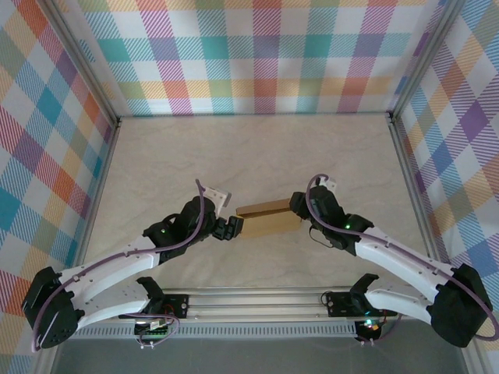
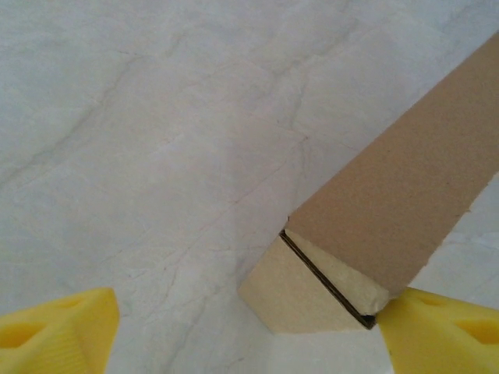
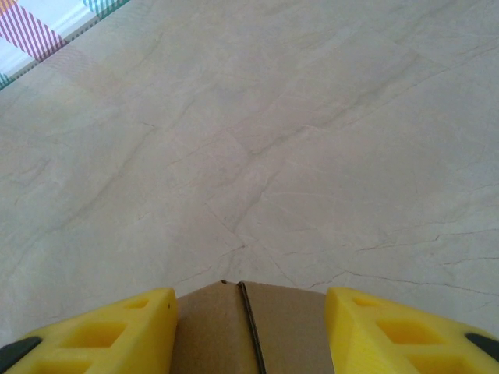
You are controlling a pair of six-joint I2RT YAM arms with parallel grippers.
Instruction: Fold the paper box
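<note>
Two grippers, mid-table: the left gripper is spread wide with nothing clasped, just beside the plain brown corrugated paper box; the right gripper is clamped on its other end. Gripped one-sidedly, flaps could be sprung open over the pale marbled table.

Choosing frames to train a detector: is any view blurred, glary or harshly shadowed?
Top external: even light, no harsh shadows, the paper box sharp. Left wrist: box edges crisp, the near yellow fingers slightly soft. Right wrist: no glare, the table veins clear.
</note>
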